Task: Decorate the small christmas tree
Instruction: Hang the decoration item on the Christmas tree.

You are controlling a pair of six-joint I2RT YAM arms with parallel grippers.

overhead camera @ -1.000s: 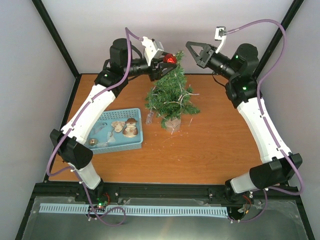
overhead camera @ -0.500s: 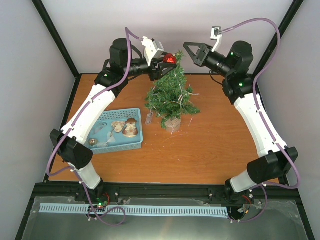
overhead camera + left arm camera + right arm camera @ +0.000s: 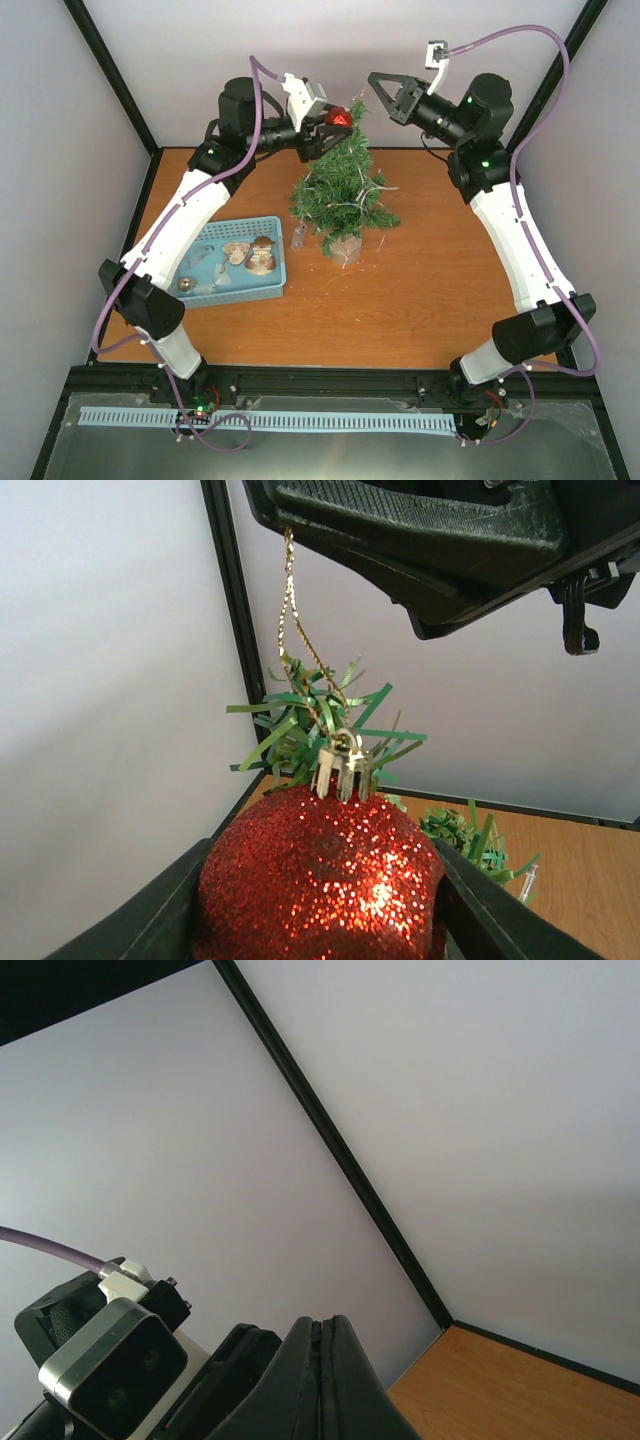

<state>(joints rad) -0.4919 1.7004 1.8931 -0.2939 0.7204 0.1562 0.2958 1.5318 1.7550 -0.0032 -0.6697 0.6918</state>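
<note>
The small christmas tree (image 3: 340,190) stands mid-table on its pale base. A red glitter ball (image 3: 338,117) hangs level with the tree's tip, and my left gripper (image 3: 334,123) is shut on it. In the left wrist view the ball (image 3: 320,870) fills the space between both fingers (image 3: 150,925), with the green tip needles (image 3: 310,715) right behind its gold cap. A thin gold string (image 3: 287,610) runs up from the cap into my right gripper (image 3: 373,78), which is shut on it just right of the tip. The right wrist view shows that gripper (image 3: 322,1360) with jaws pressed together; the string is hidden there.
A blue basket (image 3: 278,285) with several more ornaments sits on the table left of the tree. A small clear piece (image 3: 298,237) hangs at the tree's lower left. Black frame posts (image 3: 110,70) and pale walls close in the back and sides.
My right gripper has risen a little, just right of the tree tip. The left gripper and the red ball have stayed put.
</note>
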